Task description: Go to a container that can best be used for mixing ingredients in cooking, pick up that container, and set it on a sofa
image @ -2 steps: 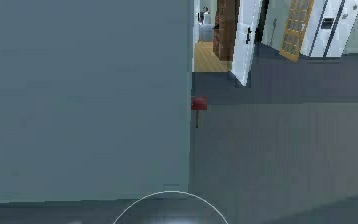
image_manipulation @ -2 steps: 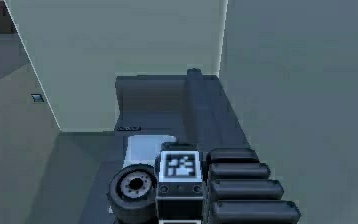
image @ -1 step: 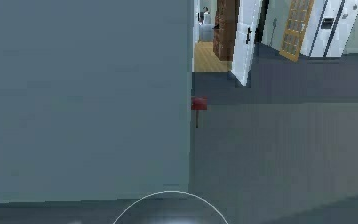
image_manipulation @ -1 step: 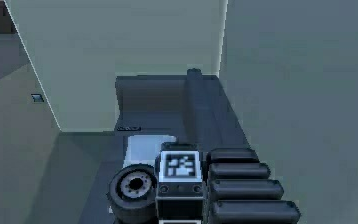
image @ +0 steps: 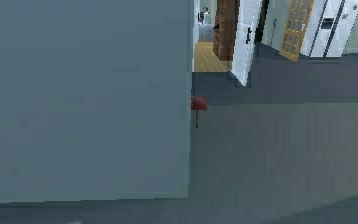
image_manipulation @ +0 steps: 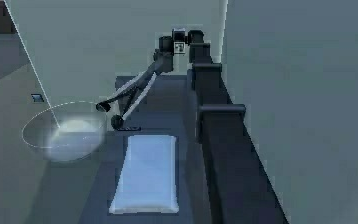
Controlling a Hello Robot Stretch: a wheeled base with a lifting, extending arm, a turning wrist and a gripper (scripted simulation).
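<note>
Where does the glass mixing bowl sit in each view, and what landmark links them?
Arm side view: the clear rounded glass bowl is at left-middle, by the gripper, beside the dark sofa.
Forward view: faces a blue-grey wall and a white door.
Shared landmark: the grey floor.

Dim, flat light in both views.
Doorway (image: pixel 209 42) up top of the forward view is brightest; the grey wall (image: pixel 87 100) sits in even shade; the pale pillow (image_manipulation: pixel 147 172) catches soft light.
</note>
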